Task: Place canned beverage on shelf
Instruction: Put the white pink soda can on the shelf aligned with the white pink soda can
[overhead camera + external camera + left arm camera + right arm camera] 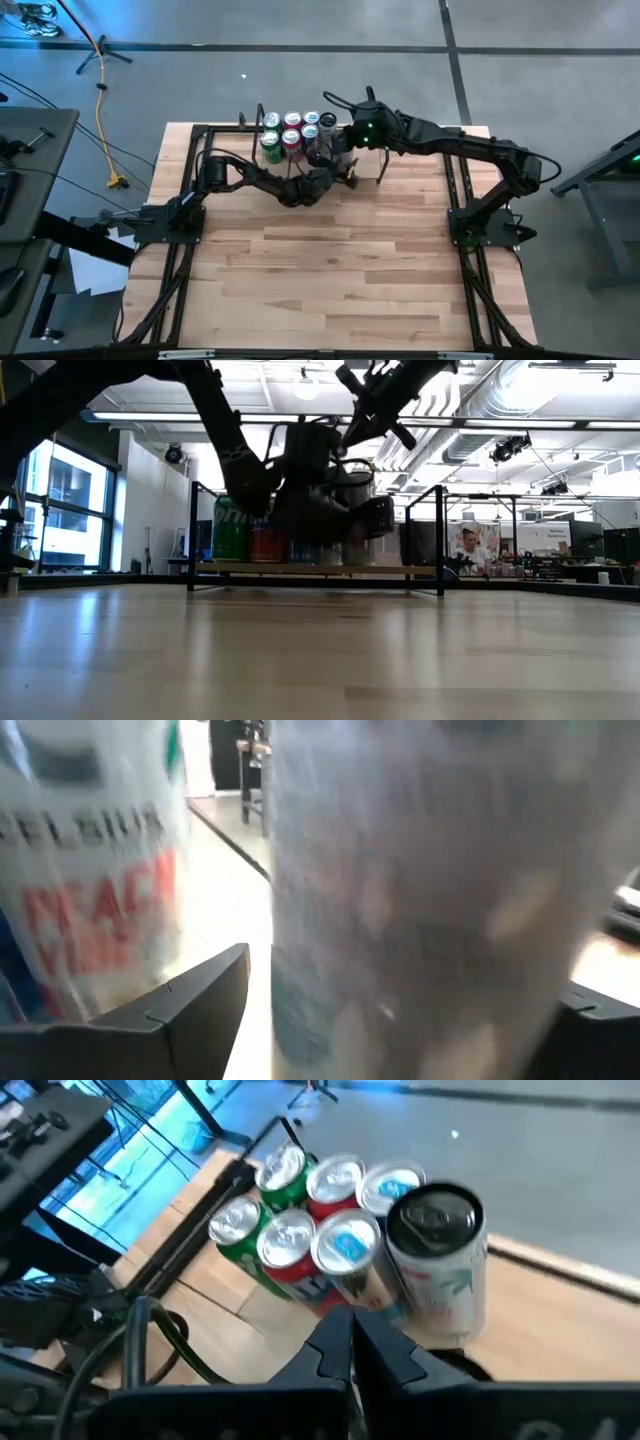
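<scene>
The shelf (pixel 320 569) stands at the table's far edge with several green, red and silver cans (pixel 290 1230) upright on it in two rows. At the right end of the rows stands a white canned beverage with a black top (pixel 437 1250), seen close and blurred as a grey can (pixel 420 900) in the left wrist view. My left gripper (pixel 325 155) reaches level toward the shelf from the near side, its fingers on either side of this can. Above and just behind the can hangs my right gripper (pixel 352 1352), shut, holding nothing. My left gripper has the can's side wall (pixel 300 970) between its two fingers (pixel 200 1010), which come level from the table's near side and lie across the upright can. The gripper hides the can's base, so I cannot tell whether it rests on the shelf board.
A white can lettered in red (pixel 90 900) stands right next to the held one. Black wire uprights (pixel 440 540) close the shelf's ends. Black frame rails (pixel 190 200) run along the table's sides. Bare tabletop (pixel 330 270) spreads toward the near edge.
</scene>
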Motion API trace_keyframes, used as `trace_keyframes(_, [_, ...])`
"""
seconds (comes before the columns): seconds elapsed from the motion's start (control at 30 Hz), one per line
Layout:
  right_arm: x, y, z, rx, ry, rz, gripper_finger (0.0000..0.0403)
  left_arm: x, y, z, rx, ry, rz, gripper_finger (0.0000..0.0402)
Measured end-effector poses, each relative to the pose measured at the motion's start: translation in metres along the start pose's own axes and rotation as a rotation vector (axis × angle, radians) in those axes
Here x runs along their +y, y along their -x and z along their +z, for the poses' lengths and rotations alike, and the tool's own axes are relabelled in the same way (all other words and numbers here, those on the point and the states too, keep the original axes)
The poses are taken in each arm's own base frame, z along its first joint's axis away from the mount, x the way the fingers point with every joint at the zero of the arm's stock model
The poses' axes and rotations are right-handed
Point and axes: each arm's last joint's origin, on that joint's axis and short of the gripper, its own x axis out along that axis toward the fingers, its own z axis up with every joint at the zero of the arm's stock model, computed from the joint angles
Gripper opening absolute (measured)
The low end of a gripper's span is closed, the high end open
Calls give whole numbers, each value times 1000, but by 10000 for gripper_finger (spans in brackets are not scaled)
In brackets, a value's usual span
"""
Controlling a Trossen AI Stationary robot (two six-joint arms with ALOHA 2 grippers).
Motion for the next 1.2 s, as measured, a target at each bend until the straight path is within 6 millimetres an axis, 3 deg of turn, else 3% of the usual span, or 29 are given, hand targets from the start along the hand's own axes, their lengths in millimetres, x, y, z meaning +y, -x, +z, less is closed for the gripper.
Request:
trace_keyframes(0.77, [17,24,32,-93,40,47,0,-7,21,61,-23,-114,20,322])
trace_keyframes(0.97, [20,27,37,-111,46,60,0,-11,27,67,-25,-113,11,322])
trace_keyframes(1.2, [19,27,37,-108,56,54,0,-11,27,59,38,-164,-41,322])
